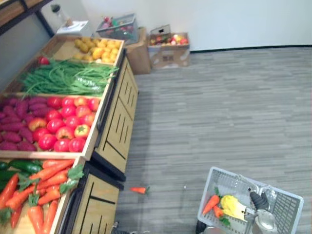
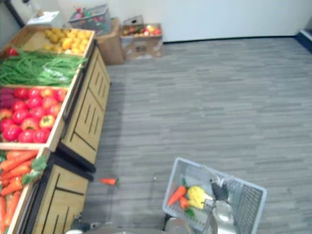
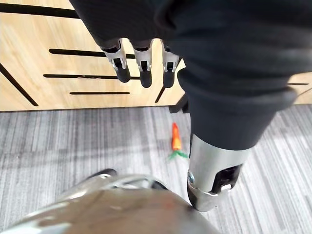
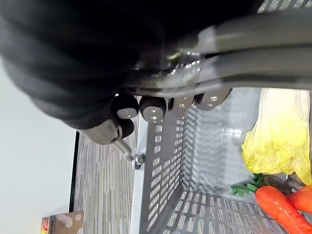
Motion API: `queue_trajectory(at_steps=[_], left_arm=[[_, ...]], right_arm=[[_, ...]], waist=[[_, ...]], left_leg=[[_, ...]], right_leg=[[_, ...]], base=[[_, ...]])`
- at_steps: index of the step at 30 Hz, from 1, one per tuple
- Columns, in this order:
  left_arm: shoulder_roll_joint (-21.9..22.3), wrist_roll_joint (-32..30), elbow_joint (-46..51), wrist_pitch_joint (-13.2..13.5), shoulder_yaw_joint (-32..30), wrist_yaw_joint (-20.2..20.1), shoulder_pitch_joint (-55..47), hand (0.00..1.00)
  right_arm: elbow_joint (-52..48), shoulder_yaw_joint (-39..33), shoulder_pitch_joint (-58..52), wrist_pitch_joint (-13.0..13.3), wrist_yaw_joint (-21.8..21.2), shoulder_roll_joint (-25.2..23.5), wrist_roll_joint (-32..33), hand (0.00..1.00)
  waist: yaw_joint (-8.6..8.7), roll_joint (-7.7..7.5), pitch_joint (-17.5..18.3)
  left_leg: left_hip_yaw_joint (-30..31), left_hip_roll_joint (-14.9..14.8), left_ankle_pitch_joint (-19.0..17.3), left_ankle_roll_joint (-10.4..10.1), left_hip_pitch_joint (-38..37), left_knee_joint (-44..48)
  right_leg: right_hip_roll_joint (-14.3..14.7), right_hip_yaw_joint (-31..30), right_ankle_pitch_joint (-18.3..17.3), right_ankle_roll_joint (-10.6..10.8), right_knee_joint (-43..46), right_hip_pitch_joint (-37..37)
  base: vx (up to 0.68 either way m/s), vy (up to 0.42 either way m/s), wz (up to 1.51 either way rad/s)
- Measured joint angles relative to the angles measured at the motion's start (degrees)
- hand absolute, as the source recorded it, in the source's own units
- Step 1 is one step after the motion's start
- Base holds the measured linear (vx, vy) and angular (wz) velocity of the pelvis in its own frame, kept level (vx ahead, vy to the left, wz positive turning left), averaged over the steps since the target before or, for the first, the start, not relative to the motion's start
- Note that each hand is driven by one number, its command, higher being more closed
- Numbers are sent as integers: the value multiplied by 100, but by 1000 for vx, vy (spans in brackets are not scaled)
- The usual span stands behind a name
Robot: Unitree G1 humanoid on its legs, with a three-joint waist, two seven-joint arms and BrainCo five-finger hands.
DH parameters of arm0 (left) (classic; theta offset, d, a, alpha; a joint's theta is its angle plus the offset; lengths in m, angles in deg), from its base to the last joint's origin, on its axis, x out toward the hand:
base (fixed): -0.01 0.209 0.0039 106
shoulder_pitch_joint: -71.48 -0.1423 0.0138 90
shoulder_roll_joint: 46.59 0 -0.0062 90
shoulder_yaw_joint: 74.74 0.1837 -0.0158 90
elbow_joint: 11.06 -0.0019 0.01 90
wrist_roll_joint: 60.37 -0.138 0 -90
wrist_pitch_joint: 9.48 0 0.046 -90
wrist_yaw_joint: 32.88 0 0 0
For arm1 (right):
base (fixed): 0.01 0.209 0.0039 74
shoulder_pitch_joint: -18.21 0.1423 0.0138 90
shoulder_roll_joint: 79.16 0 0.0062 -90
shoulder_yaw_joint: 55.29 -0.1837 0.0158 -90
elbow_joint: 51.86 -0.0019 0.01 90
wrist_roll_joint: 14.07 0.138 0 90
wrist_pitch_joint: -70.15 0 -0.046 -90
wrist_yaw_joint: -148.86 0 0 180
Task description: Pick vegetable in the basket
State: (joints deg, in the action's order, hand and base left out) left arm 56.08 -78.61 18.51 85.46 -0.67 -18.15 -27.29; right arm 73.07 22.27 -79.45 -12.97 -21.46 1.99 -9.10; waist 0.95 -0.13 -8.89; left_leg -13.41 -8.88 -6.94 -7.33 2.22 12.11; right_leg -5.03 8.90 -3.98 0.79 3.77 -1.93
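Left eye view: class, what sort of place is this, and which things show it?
Likely a grocery shop's produce section, perhaps a mock one: wooden display crates of tomatoes, green beans and carrots on the left, and a grey shopping basket with vegetables in it.

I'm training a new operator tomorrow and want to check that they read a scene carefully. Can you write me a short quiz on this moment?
1. True or false: the basket is empty.
2. Fill in: the right hand is shut on the basket's ____.
3. The stray carrot lies: A in the basket, B on the floor, C in the right hand.

Key: 1 false, it holds carrots and a yellow leafy vegetable. 2 handle. 3 B.
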Motion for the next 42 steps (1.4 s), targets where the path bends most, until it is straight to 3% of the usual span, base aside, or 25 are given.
queue_trajectory(at_steps=[2, 3, 4, 6, 9, 11, 13, 15, 16, 17, 19, 22, 23, 25, 26, 27, 28, 30, 31, 32, 34, 36, 40, 42], left_arm=[[92, -2, 2, 4, -3, 31, -68, 0], [92, -6, -1, -11, -13, 43, -63, 0], [53, -30, -4, -4, 42, 34, -60, 0], [15, -42, 4, 0, 48, 30, -38, 0], [4, -68, -24, -9, 101, 7, -121, 0], [-9, -71, -28, -9, 185, 0, -138, 0], [-55, -77, -40, -9, 295, -8, -123, 0], [-188, -102, -44, -7, 517, -19, -105, 0], [-224, -104, -36, -7, 556, -17, -104, 0], [-285, -104, 2, -11, 609, -16, -79, 0], [-382, -103, 13, -9, 659, -14, 33, 0], [-367, -103, 115, -10, 647, -10, 124, 0], [-327, -103, 102, -16, 647, -11, 109, 0], [-298, -114, 106, -16, 634, -11, 45, 0], [-296, -169, 110, -14, 542, -15, 12, 0], [-252, -288, 101, -25, 467, -7, 29, 0], [-86, -293, 142, -3, 418, 10, 19, 0], [31, -288, 186, -5, 363, 11, 16, 0], [45, -263, 232, -6, 249, 28, 43, 0], [46, -248, 232, -7, 249, 35, 44, 0], [68, -62, 236, -1, 197, 82, 20, 0], [98, 39, 247, 14, 127, 99, 21, 0], [157, 234, 253, 1, -93, 116, 7, 0], [202, 213, 217, -23, -246, 121, -12, 0]], right_arm=[[-38, -3, -34, 73, -26, 80, -1, 100], [-39, 5, -91, 92, -31, 52, -1, 100], [-111, -2, -185, 134, -31, 53, -3, 100], [-138, -44, -181, 134, -30, 71, -3, 100], [-145, -69, -135, 136, -20, 80, -32, 100], [-144, -77, -67, 134, -19, 80, -58, 100], [-143, -79, 21, 134, -20, 78, -60, 100], [-152, -75, 114, 139, -11, 64, -62, 100], [-163, -73, 111, 147, -6, 50, -61, 100], [-245, -75, 95, 151, 10, 21, -60, 100], [-260, -58, 81, 186, 18, -51, -62, 100], [-251, -74, 274, 191, 19, -66, -63, 100], [-253, -72, 317, 190, 15, -67, -67, 100], [-266, -74, 278, 190, 24, -70, -73, 100], [-292, -82, 171, 190, 75, -100, -69, 100], [-285, -129, 76, 185, 123, -102, -66, 100], [-307, -257, 36, 178, 176, -157, -64, 100], [-313, -275, -37, 177, 172, -158, -59, 100], [-314, -336, -158, 161, 167, -155, -49, 100], [-315, -358, -217, 155, 164, -152, -42, 100], [-314, -515, -317, 152, 165, -150, 6, 100], [-309, -639, -322, 152, 160, -122, 6, 100], [-266, -805, -350, 132, 146, -130, 6, 100], [-259, -916, -351, 131, 150, -130, 6, 100]], waist=[[-6, 187, -19], [-81, 220, -7], [-100, 134, -3], [-100, 44, -24], [-132, 81, -5], [-138, 101, 7], [-142, 91, -1], [-110, 11, -67], [-92, -26, -93], [-76, -47, -167], [23, -199, -171], [26, -144, -228], [20, -99, -256], [15, -129, -242], [34, -208, -203], [35, -52, -237], [46, 180, -166], [44, 246, -131], [40, 242, -132], [37, 224, -143], [-27, 171, -176], [-85, 169, -178], [-127, 159, -173], [-117, 147, -166]], left_leg=[[459, -7, 35, 21, 87, -416], [343, 55, -72, 72, 117, -351], [321, 186, -133, 70, 156, -375], [291, 315, -183, 155, 147, -368], [22, 494, -278, 323, 53, -387], [-93, 603, -346, 469, -27, -358], [-195, 604, -377, 506, -138, -364], [-295, 618, -376, 507, -519, -371], [-304, 629, -393, 535, -660, -377], [-263, 602, -480, 667, -939, -418], [-201, 608, -531, 701, -1074, -491], [-191, 305, -607, 572, -1069, -605], [-194, 176, -640, 513, -1081, -606], [-150, 110, -677, 314, -1151, -601], [-33, 57, -822, 65, -1280, -580], [66, -146, -927, -101, -1352, -550], [238, -472, -788, -249, -1130, -188], [422, -620, -567, -251, -849, 260], [724, -729, 12, -171, -445, 915], [816, -754, 225, -166, -351, 1089], [952, -805, 520, -161, -130, 1639], [828, -724, 510, -155, 17, 1830], [642, -605, 474, -136, 271, 1238], [605, -366, 499, -133, 264, 32]], right_leg=[[159, -134, 23, 42, -10, -27], [128, -287, 95, 152, -97, -18], [39, -317, 226, 342, -240, -3], [-76, -371, 290, 435, -287, -53], [-227, -642, 414, 568, -406, -83], [-319, -812, 310, 660, -204, -194], [-313, -928, 107, 617, 480, -519], [-319, -940, -13, 561, 2173, -1141], [-341, -939, -10, 560, 2510, -1194], [-426, -876, -78, 576, 3080, -1322], [-600, -533, -423, 437, 3274, -1462], [-532, -124, -397, 437, 2110, -1648], [-480, -164, -240, 604, 1480, -1676], [-501, -302, 263, 600, 650, -1585], [-551, -334, 511, 531, 543, -1458], [-473, -259, 810, 674, 781, -1466], [-315, 65, 490, 442, 1047, -1481], [-266, 267, 342, 323, 1128, -1401], [-277, 621, 132, 176, 1104, -1074], [-293, 734, 79, 139, 1059, -927], [-296, 1028, -9, 43, 778, -398], [-305, 1184, -42, -6, 543, -83], [-324, 1391, -92, 5, 312, 222], [-466, 1429, -142, 81, 313, 218]], base=[[-35, 207, -73], [70, 203, -54], [99, 206, -44], [122, 189, -21], [175, 195, -37], [254, 170, -46], [175, 88, -49], [158, 58, -54], [166, 36, -24], [178, 7, 4], [169, -16, 19], [164, -99, 2], [204, -179, -7], [280, -271, 13], [307, -335, 38], [417, -486, 64], [281, -358, 52], [285, -368, 64], [280, -370, 91], [268, -361, 99], [203, -295, 67], [149, -220, 42], [61, -72, 30], [41, 79, 17]])
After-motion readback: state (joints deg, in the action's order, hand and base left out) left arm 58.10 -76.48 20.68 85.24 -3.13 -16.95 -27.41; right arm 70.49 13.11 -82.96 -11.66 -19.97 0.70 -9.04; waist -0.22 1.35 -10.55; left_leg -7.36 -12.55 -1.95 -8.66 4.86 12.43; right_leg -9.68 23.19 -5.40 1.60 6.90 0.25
